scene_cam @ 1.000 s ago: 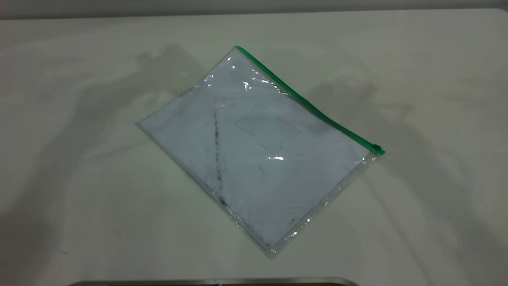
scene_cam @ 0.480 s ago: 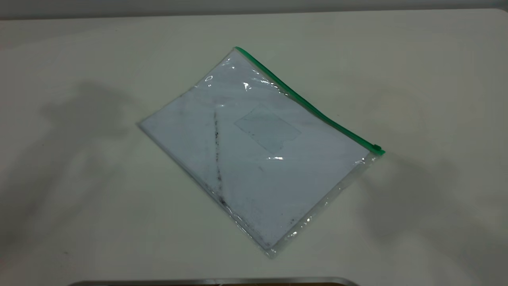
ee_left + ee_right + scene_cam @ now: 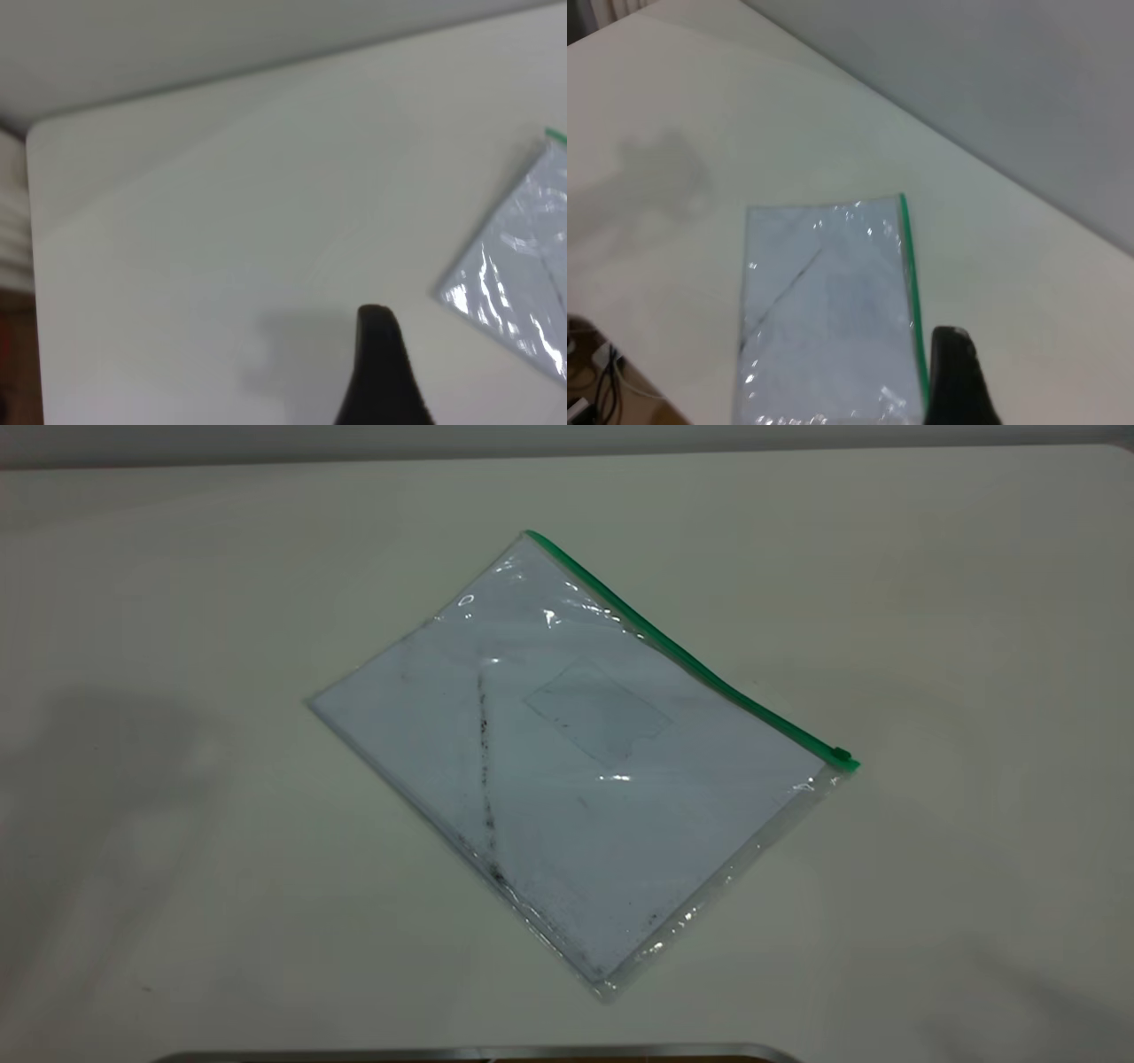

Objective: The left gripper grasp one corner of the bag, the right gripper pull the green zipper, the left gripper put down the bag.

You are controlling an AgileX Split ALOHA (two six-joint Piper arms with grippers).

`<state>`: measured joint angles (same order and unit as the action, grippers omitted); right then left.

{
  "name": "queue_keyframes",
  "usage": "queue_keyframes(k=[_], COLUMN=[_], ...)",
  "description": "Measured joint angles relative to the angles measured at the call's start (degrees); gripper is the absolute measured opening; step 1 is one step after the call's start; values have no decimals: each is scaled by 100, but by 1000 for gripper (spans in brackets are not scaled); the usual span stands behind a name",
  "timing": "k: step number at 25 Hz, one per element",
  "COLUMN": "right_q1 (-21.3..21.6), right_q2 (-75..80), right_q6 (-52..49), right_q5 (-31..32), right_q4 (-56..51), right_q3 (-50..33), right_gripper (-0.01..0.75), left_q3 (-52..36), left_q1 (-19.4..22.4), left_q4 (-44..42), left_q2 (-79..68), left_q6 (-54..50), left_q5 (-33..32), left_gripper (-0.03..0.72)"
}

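Bag (image 3: 567, 771) is lying flat mid-table (image 3: 974, 602), green zipper (image 3: 687, 655) running along its far edge, nothing blocking it. My left gripper (image 3: 383, 372) is hovering off the bag's corner, my right gripper (image 3: 957, 376) beside the zipper edge; both are empty, but can't tell whether either is open or closed.

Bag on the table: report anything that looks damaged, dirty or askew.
The bag lies flat but turned diagonally to the table edges. A dark smudged line runs across the white sheets inside. The green zipper looks intact, its slider at the right-hand corner. No tear or spill shows.
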<state>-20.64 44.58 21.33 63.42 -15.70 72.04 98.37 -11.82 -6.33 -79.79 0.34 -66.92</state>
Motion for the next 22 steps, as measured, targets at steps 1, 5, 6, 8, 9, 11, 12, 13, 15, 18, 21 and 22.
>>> queue_keyframes(k=[1,5,6,8,9,11,12,13,15,18,21,22], right_q1=[0,0,0,0,0,0,0,0,0,0,0,0], right_q2=[-283,-1448,-1740,-2236,-2483,-2888,-3083,-3261,-3539,-3872,-4118,-4188], right_q6=[-59,-191,-198,-203,-208,-208,-208,-208,-208,-215,-215,-215], right_q5=[8,40,45,53,58,58,66,73,74,86,115,140], right_q4=[0,-5,-5,-5,-5,6,13,25,61,167,288,322], right_q3=[-250,-1269,-1538,-2020,-2279,-2737,-2976,-3205,-3596,-4063,-4317,-4338], right_gripper=[510,510,510,510,510,510,510,510,510,510,510,510], left_q3=[-353,-1619,-1956,-2547,-2843,-3345,-3643,-3836,-4227,-4731,-5125,-5263], left_q1=[0,0,0,0,0,0,0,0,0,0,0,0], left_q4=[0,0,0,0,0,6,26,52,110,136,138,143], left_q2=[269,1463,1731,2349,2593,3154,3423,3645,4154,4801,5394,5540], left_q6=[-34,-135,-134,-140,-153,-158,-158,-158,-152,-138,-77,-34], left_q5=[0,0,0,0,0,0,0,0,0,0,0,0], left_gripper=[590,590,590,590,590,590,590,590,590,590,590,590])
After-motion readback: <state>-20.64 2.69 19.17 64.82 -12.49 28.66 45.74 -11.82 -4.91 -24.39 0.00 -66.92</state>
